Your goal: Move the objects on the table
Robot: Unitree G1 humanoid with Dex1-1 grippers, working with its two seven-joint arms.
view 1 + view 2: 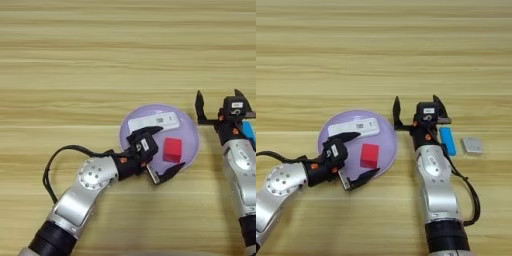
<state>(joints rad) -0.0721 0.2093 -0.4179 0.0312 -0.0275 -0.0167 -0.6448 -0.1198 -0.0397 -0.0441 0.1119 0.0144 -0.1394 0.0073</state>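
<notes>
White bar [153, 121] long axis L-R, slight tilt, on plate [187, 130]

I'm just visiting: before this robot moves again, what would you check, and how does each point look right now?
1. Left pincer open: ok, its fingers are spread over the lilac plate.
2. Red cube on the plate: ok, beside the left pincer.
3. White bar on the plate: ok, at its far side.
4. Right pincer open and holding nothing: ok, just right of the plate.
5. Blue item and grey square off the plate: ok.
</notes>
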